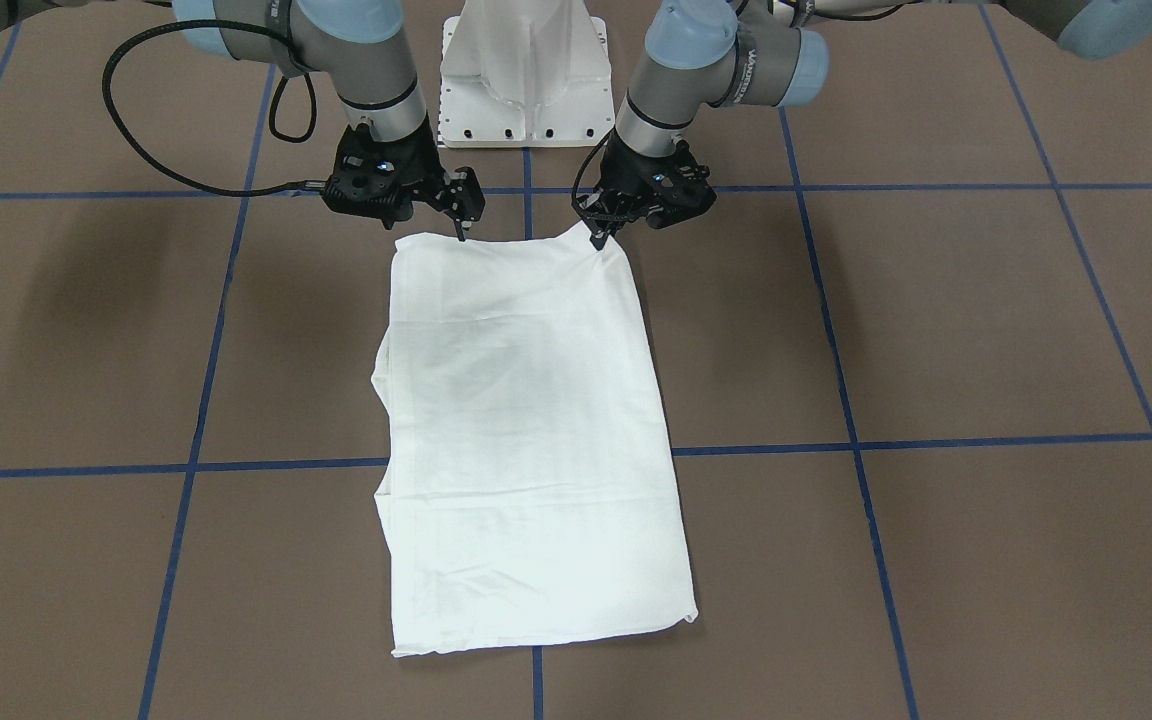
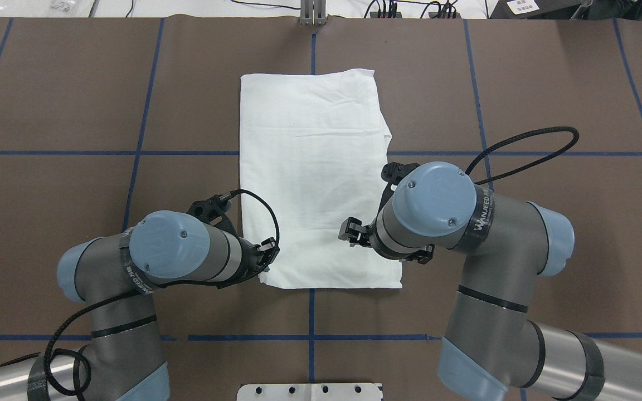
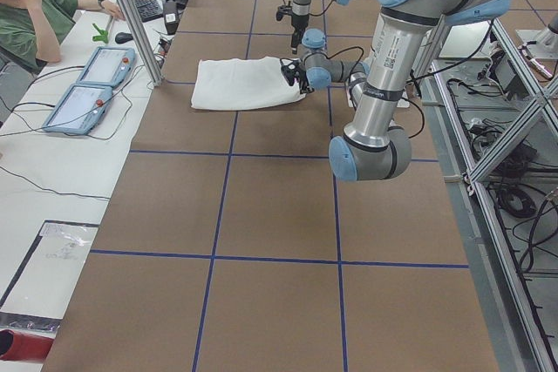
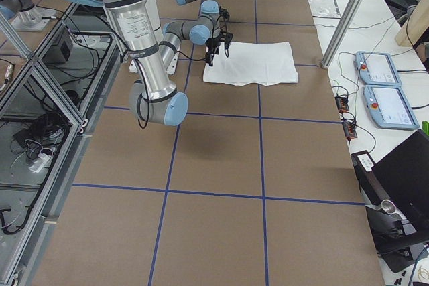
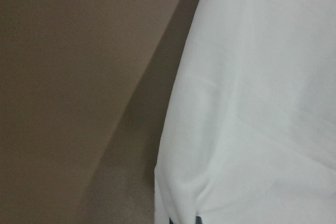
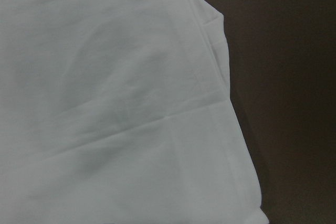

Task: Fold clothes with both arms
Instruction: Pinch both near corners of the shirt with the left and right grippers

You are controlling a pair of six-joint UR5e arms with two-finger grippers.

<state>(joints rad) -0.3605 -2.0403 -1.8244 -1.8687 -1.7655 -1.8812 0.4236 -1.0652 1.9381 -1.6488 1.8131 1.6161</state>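
Bright, even overhead light; wrist views dim, perhaps slightly blurred.

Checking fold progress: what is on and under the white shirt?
Nothing rests on the white shirt; the left gripper pinches a corner, the right gripper is at the same edge. Underneath is hidden; brown table surrounds it.

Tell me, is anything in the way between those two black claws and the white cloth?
Nothing visible is. The black two-finger left gripper and the right gripper sit at the robot-side edge of the folded white cotton T-shirt.
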